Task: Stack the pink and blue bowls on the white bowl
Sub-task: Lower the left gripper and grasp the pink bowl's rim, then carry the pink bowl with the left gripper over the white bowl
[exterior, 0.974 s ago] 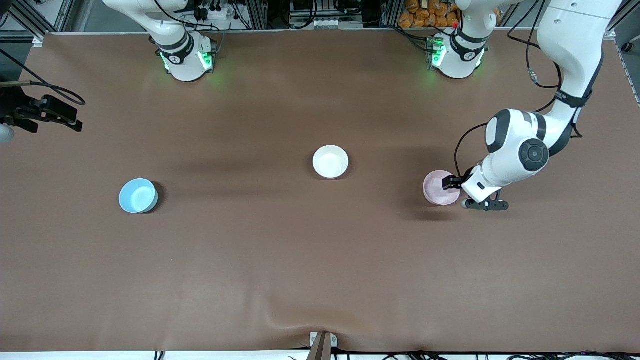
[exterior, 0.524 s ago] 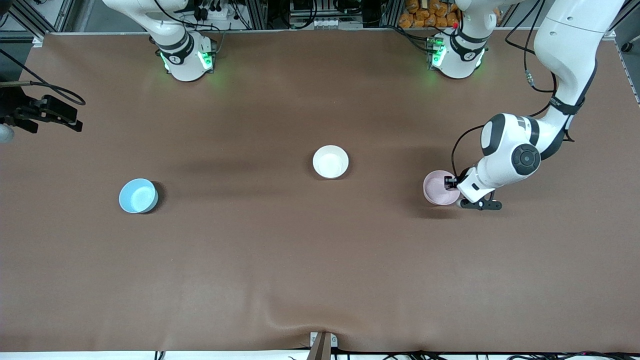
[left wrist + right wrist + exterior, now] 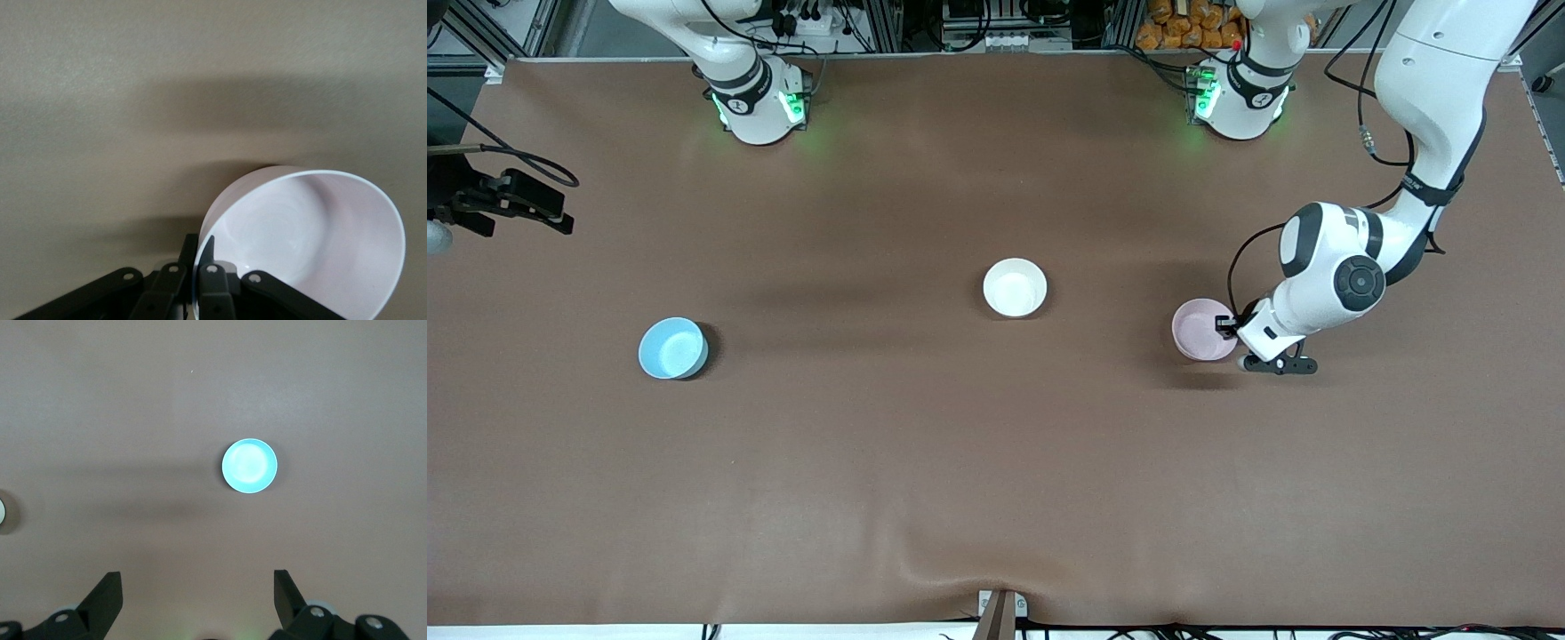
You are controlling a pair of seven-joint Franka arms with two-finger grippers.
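The pale pink bowl [image 3: 1202,330] is at the left arm's end of the table. My left gripper [image 3: 1225,327] is shut on its rim, one finger inside and one outside. In the left wrist view the pink bowl [image 3: 313,233] looks tilted, its rim pinched by the left gripper [image 3: 200,243]. The white bowl [image 3: 1015,287] sits upright at the table's middle. The light blue bowl [image 3: 672,348] sits toward the right arm's end. My right gripper [image 3: 197,593] hangs open and empty, high over the table, with the blue bowl [image 3: 249,466] far below it.
The brown table cover [image 3: 996,462] is wrinkled at its edge nearest the front camera. Black hardware with a cable [image 3: 507,200] shows at the right arm's end of the table. The two arm bases [image 3: 758,102] stand along the table's back edge.
The left gripper has shut on the pink bowl's rim. The pink bowl has shifted a little toward the white bowl. The right arm has not moved.
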